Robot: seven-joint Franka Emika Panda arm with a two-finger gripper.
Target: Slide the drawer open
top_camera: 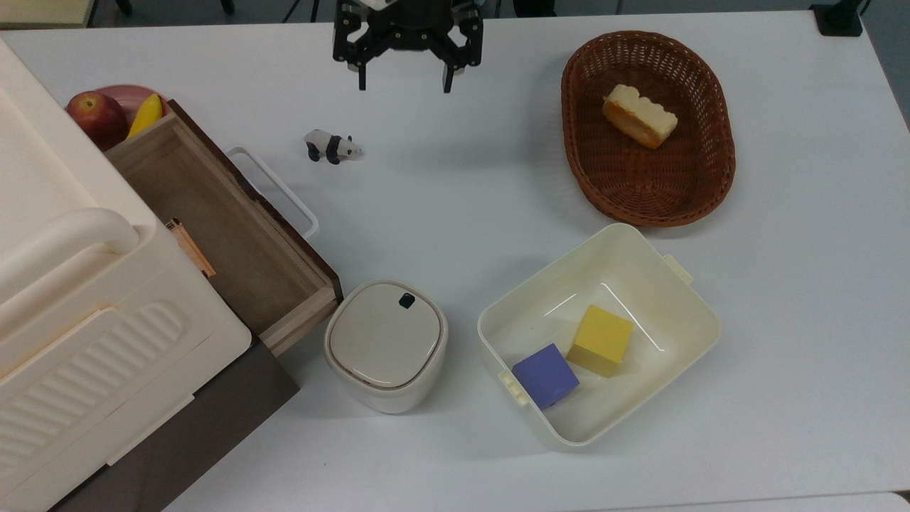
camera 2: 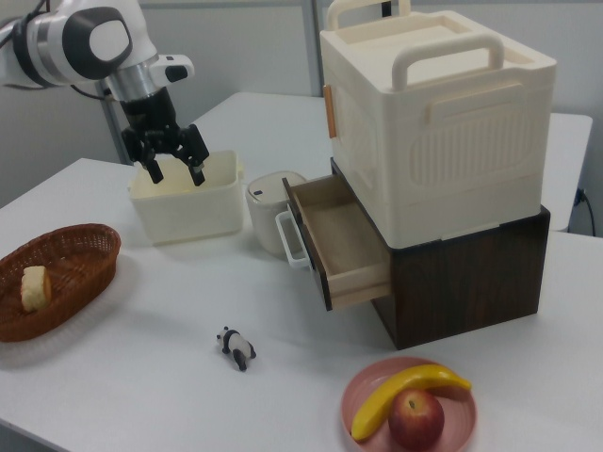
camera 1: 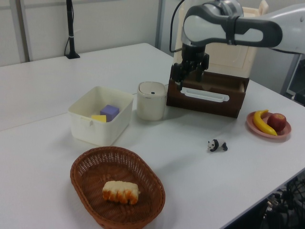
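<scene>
The drawer (top_camera: pixel 213 220) stands pulled out of the dark brown cabinet, its pale wood inside bare, and in the right view the drawer (camera 2: pixel 344 240) juts out toward the right view's left. Its white loop handle (top_camera: pixel 274 188) is free, with nothing touching it. My gripper (top_camera: pixel 404 85) hangs open with its fingers spread wide and nothing between them, near the top view's upper edge, well away from the handle. In the right view the gripper (camera 2: pixel 176 175) hovers in front of the cream tub. In the left view the gripper (camera 1: pixel 187 78) appears over the drawer's left end.
A small panda toy (top_camera: pixel 332 146) lies between the gripper and the handle. A cream lidded bin (top_camera: pixel 385 341) stands by the drawer's corner. There is also a cream tub (top_camera: pixel 675 284) with two cubes, a wicker basket (top_camera: pixel 583 171) with bread, and a pink fruit plate (camera 2: pixel 367 395).
</scene>
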